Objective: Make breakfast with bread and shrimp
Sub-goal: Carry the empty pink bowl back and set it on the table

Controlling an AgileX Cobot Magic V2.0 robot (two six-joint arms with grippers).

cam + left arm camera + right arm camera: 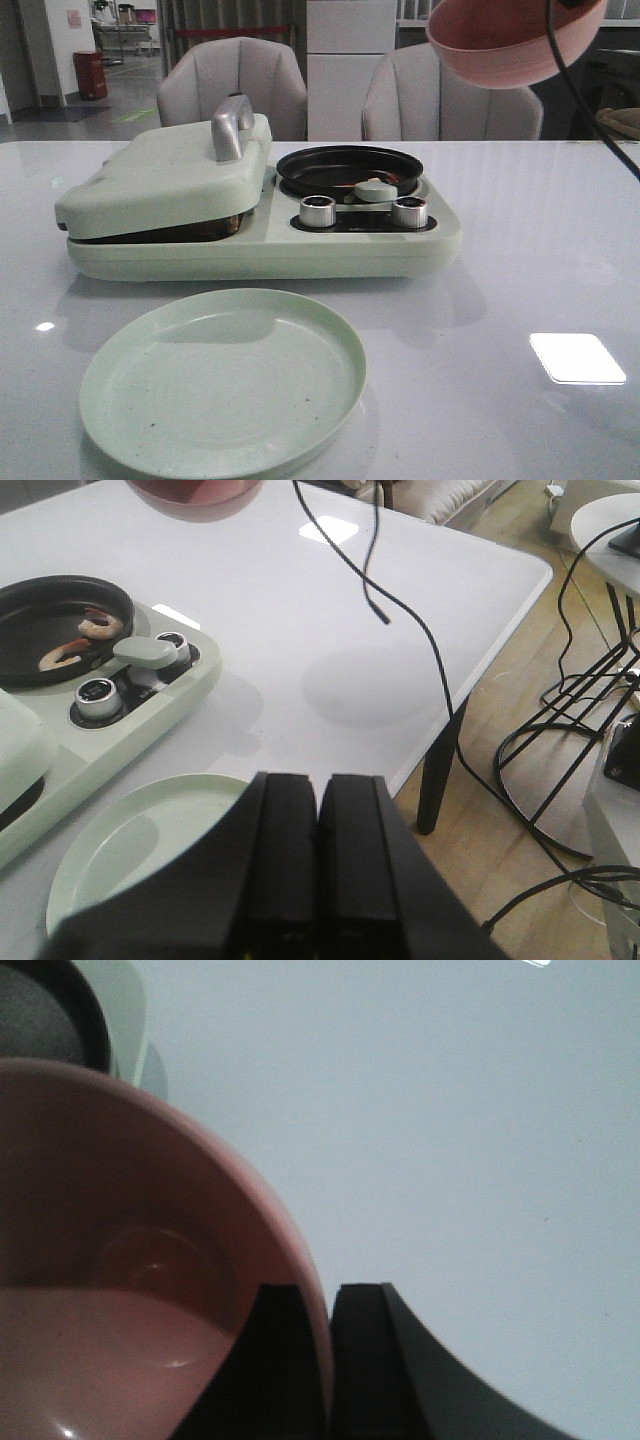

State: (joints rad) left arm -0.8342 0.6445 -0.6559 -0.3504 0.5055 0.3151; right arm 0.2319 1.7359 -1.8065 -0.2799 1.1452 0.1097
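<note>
Front view, near to far: empty green plate [222, 378], breakfast maker [255, 205] with lid down, black pan [349, 170], then pink bowl [515, 38] aloft. Right gripper [328, 1360] pinches the bowl rim; left gripper [318, 855] clenched on nothing. Risk: tilted bowl slipping from the thin rim grip. Only left wrist view shows 2 shrimp [80, 640] in the pan. Bread unseen.
</note>
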